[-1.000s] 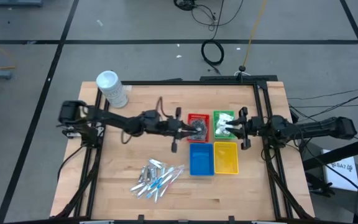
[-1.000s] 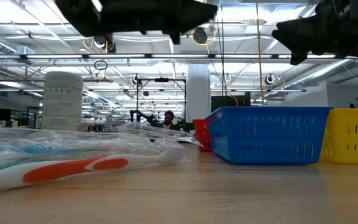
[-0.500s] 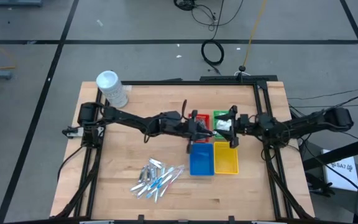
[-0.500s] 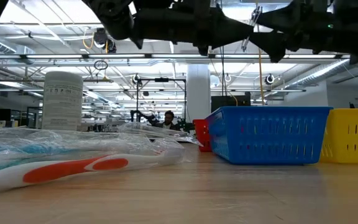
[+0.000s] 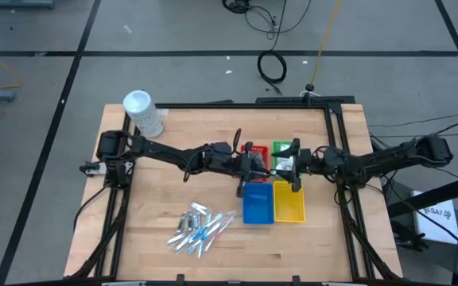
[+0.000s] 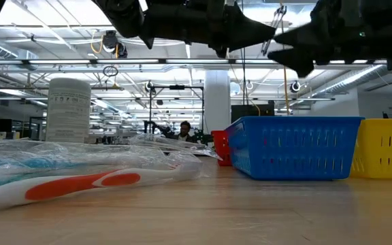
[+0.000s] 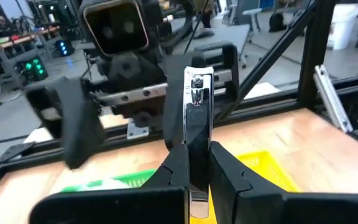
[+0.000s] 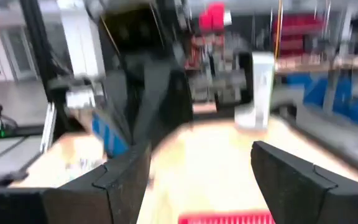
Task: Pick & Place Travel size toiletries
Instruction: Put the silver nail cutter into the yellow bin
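Clear-wrapped sticks [image 5: 201,230] heaped loosely on table's front-left; white packets [image 5: 285,160] in green tray.

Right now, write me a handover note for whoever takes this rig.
Left gripper: jaws shut on a slim dark item with a shiny end, held above the trays.
Right gripper: jaws open, empty, facing the left one by the green tray.
Done: white packets lie in the green tray.
Left: the wrapped sticks piled at the table's near left; blue tray and yellow tray look empty.

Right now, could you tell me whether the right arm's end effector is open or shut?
Open: the right end effector shows its two dark fingers standing wide apart with nothing between them.
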You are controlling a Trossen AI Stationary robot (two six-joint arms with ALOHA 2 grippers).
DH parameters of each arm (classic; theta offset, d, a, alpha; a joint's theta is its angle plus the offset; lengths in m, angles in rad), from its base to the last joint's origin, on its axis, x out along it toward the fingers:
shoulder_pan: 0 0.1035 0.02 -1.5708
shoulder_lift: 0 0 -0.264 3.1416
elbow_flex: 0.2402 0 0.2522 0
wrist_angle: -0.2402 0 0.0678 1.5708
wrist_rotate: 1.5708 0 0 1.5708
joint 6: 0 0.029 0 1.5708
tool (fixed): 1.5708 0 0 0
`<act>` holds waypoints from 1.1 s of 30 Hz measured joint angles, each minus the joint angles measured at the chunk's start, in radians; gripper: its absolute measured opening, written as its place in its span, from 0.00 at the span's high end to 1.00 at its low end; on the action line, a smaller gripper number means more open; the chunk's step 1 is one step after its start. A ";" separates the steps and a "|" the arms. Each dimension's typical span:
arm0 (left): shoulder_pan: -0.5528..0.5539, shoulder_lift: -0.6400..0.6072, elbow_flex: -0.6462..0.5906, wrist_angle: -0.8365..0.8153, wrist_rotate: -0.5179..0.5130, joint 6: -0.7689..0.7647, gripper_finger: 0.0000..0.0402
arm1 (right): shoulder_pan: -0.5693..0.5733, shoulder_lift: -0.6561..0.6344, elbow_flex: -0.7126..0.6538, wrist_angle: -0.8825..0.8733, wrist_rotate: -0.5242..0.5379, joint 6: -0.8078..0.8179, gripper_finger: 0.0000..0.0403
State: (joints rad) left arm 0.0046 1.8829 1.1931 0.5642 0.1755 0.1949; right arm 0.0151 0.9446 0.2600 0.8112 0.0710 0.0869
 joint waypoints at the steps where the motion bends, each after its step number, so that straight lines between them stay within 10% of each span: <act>1: 0.001 -0.005 0.000 -0.009 -0.008 0.006 0.96 | 0.000 -0.013 0.000 -0.046 -0.004 0.022 0.35; 12: 0.004 -0.015 0.000 -0.017 -0.040 0.013 0.95 | 0.000 -0.067 -0.001 -0.094 -0.311 0.113 0.35; 33: 0.017 -0.015 0.000 -0.014 -0.046 0.005 0.96 | 0.026 0.097 -0.001 0.194 -0.125 -0.090 0.35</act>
State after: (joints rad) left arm 0.0219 1.8679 1.1931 0.5507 0.1291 0.1997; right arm 0.0414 1.0413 0.2588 1.0052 -0.0544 -0.0033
